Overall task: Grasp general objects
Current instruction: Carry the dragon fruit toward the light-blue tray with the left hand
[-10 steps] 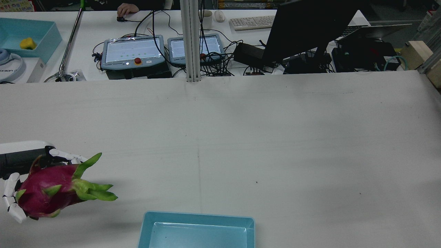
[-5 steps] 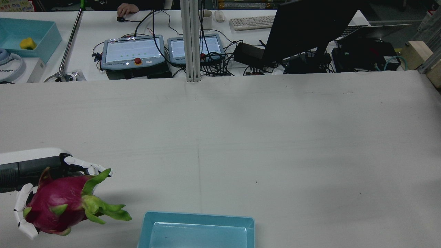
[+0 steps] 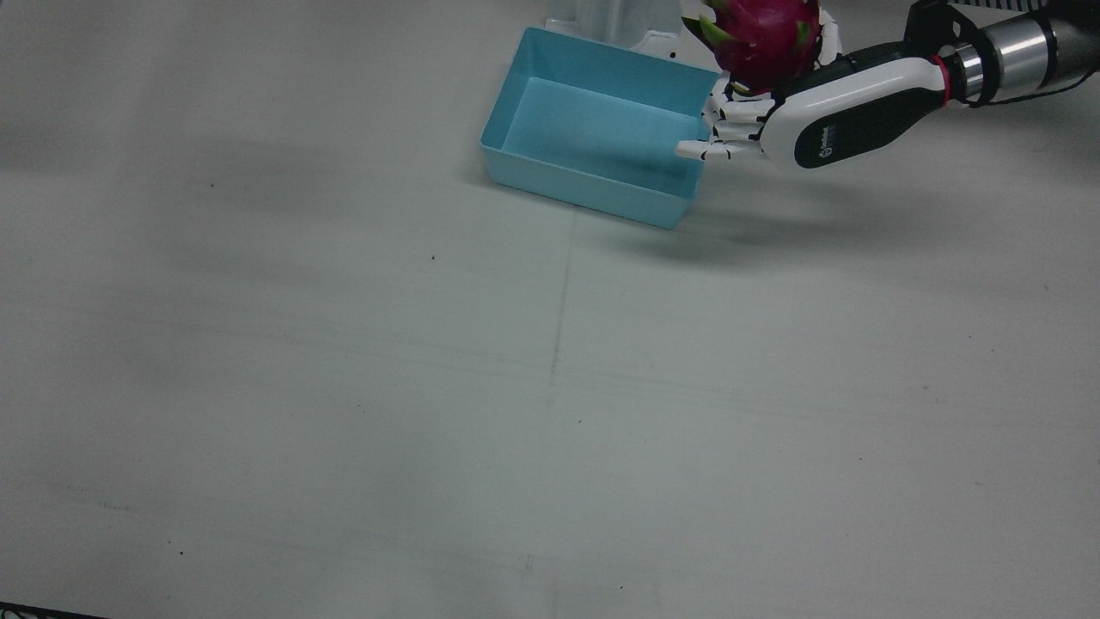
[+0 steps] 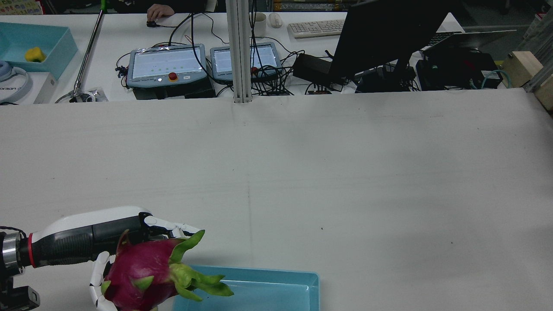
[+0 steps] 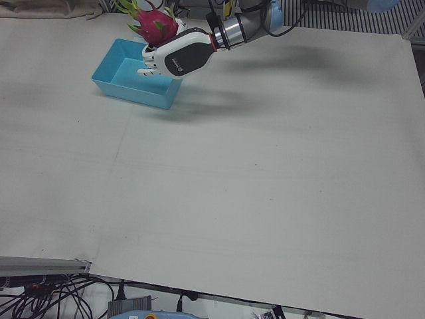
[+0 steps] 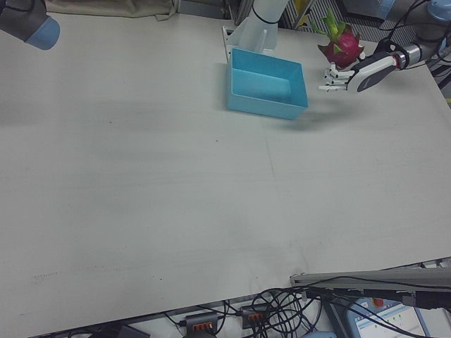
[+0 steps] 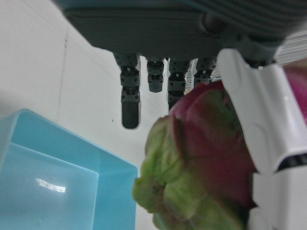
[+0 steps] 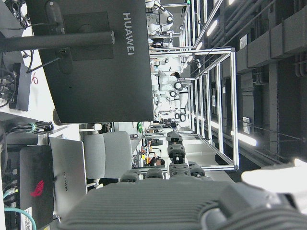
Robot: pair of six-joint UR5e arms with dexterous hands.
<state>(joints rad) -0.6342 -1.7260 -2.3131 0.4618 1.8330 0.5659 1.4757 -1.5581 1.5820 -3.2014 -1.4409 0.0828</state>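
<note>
magenta dragon fruit (image 4: pixel 138 276) with green scales, held aloft beside the blue bin's (image 4: pixel 276 277) edge

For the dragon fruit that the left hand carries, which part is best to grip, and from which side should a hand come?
Grip the round red body of the dragon fruit, not the green leafy tips, which look thin and bendable. Probably best to come from the side opposite those tips, as the left hand does now: fingers across the far side, others wrapped round the near side, tips pointing toward the blue tray.

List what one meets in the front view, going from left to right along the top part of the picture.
Blue bin → dragon fruit → white body of the left hand → silver wrist of the arm.
</note>
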